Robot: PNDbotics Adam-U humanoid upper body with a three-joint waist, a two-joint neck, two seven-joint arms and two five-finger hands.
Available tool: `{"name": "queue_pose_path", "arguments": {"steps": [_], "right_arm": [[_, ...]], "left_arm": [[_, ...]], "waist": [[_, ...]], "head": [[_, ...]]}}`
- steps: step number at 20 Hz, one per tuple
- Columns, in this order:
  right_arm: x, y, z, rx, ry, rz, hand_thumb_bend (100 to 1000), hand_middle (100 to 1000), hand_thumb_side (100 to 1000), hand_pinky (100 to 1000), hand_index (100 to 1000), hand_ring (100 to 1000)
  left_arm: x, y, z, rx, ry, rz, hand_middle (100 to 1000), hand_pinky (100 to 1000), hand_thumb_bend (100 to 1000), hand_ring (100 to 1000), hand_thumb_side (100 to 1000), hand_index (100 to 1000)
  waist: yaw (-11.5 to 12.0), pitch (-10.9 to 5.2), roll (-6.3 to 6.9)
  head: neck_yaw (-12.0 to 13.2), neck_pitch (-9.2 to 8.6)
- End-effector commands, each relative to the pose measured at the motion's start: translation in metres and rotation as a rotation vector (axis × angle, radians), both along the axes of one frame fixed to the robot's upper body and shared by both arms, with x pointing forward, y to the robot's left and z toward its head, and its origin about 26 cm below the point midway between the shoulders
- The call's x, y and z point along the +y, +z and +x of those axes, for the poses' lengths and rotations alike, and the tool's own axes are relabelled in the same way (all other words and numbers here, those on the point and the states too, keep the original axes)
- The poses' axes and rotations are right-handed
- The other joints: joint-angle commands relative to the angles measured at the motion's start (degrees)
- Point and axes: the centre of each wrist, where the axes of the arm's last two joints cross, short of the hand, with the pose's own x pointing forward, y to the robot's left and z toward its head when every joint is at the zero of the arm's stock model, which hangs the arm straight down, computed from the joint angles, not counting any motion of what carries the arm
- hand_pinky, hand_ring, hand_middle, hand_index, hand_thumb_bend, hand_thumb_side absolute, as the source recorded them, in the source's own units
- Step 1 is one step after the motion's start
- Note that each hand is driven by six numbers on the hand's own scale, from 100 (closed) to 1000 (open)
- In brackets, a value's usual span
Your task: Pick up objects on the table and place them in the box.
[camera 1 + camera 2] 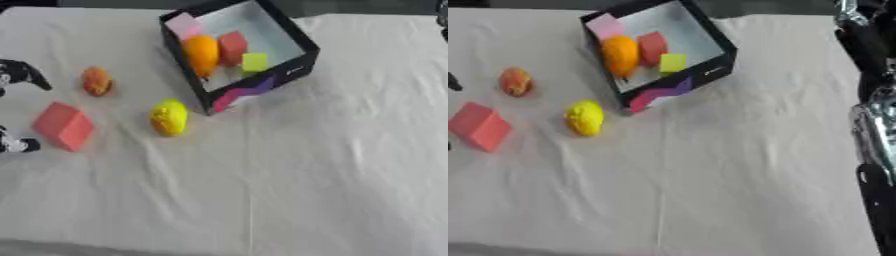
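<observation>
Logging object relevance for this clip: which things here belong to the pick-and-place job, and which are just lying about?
Job:
box
lemon, red block and small orange fruit, on the table
orange, red cube, green cube and pink block, already boxed

Lying about:
white tablecloth only

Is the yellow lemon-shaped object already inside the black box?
No, the yellow lemon-shaped object lies on the white tablecloth just outside the black box.

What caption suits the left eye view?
Left hand near red block; lemon beside half-filled box.
</observation>
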Motion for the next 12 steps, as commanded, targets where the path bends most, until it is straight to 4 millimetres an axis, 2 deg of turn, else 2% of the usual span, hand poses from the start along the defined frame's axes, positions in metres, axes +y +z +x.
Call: {"name": "queue_pose_path", "arguments": {"steps": [1, 8, 12], "right_arm": [[-0.002, 0.007, -0.001, -0.021, -0.003, -0.009, 201, 676, 305, 783, 807, 712], [-0.002, 0.005, -0.001, -0.014, -0.01, -0.005, 201, 673, 303, 782, 804, 708], [-0.002, 0.005, -0.001, -0.009, -0.01, -0.008, 198, 668, 303, 781, 803, 704]], "left_arm": [[0.007, 0.03, 0.002, -0.039, 0.001, 0.083, 782, 922, 627, 907, 100, 808], [0.001, 0.05, 0.011, 0.021, -0.017, 0.056, 789, 906, 642, 909, 100, 802], [-0.008, 0.054, 0.009, 0.096, -0.054, 0.079, 787, 926, 707, 914, 100, 805]], "waist": [[0.14, -0.94, 0.11], [0.24, -1.02, 0.11], [0.25, -0.92, 0.24]], "head": [[0.18, -0.06], [0.78, -0.4], [0.68, -0.44]]}}
